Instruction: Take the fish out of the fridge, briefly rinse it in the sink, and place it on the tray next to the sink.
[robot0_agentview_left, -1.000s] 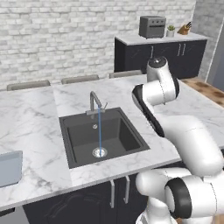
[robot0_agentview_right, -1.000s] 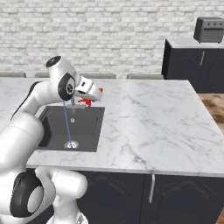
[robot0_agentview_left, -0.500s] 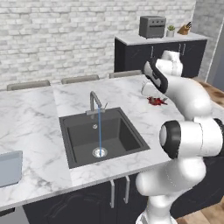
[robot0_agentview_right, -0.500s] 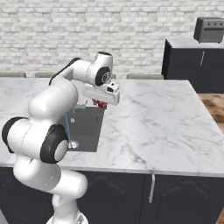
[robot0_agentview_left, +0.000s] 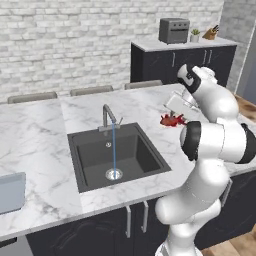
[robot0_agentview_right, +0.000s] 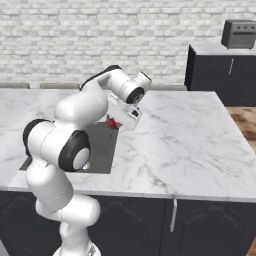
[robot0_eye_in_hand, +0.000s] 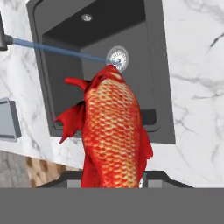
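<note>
My gripper (robot0_agentview_left: 172, 116) is closed tight on the fish (robot0_agentview_left: 171, 120), right of the sink (robot0_agentview_left: 116, 155), above the counter. Tray (robot0_agentview_left: 11, 192) is far left, so I'd swing slow w/ a firm grip.

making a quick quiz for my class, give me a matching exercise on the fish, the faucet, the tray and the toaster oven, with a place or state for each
Things:
1. fish
2. faucet
3. tray
4. toaster oven

Places or states:
A. on the dark cabinet at the back
B. running water into the sink
C. held in the fingers, above the counter right of the sink
D. on the counter left of the sink

Pairs: 1-C, 2-B, 3-D, 4-A
</note>
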